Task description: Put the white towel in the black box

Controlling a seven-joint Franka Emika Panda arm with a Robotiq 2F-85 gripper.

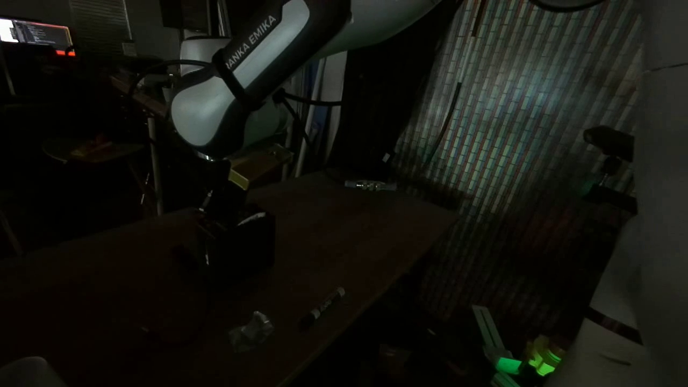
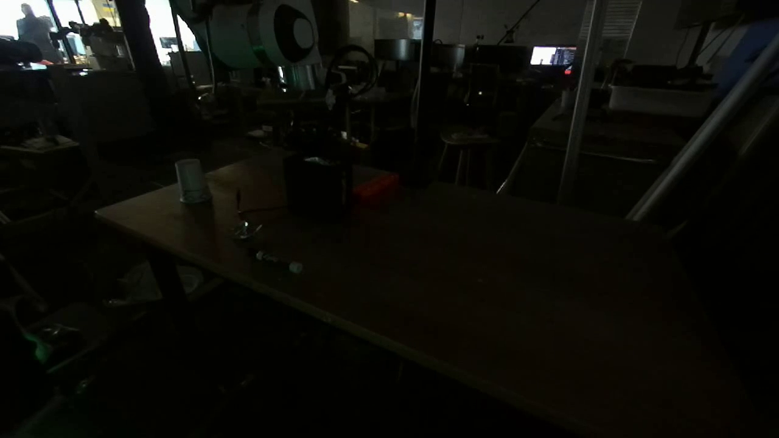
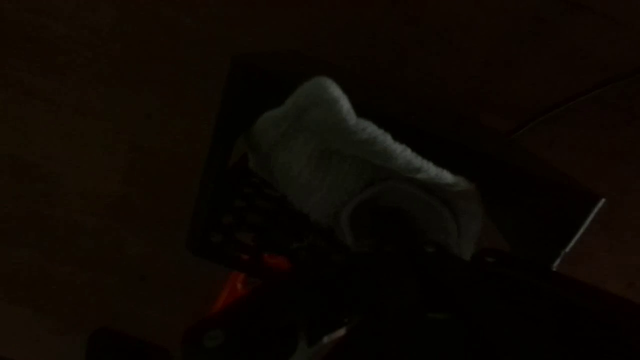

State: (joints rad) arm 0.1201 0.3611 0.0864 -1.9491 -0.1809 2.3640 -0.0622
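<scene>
The black box (image 1: 236, 250) stands on the table in both exterior views (image 2: 317, 188). In the wrist view, its dark rim (image 3: 212, 170) surrounds the white towel (image 3: 310, 145). The towel lies bunched inside the box, and a pale strip of it shows at the opening in both exterior views (image 1: 252, 217) (image 2: 317, 160). A dark round shape with a pale edge (image 3: 400, 187) sits against the towel; I cannot tell what it is. My gripper (image 1: 224, 207) points down at the box opening, close above the towel. Its fingers are lost in darkness, but they are shut; any contact is unclear.
A marker (image 1: 327, 305) and crumpled clear plastic (image 1: 252, 330) lie near the table's edge (image 2: 328, 319). A pale cup (image 2: 192, 180) stands at the table's end. A red object (image 2: 376, 190) lies against the box. A thin cable (image 2: 265, 210) runs from it. The scene is very dark.
</scene>
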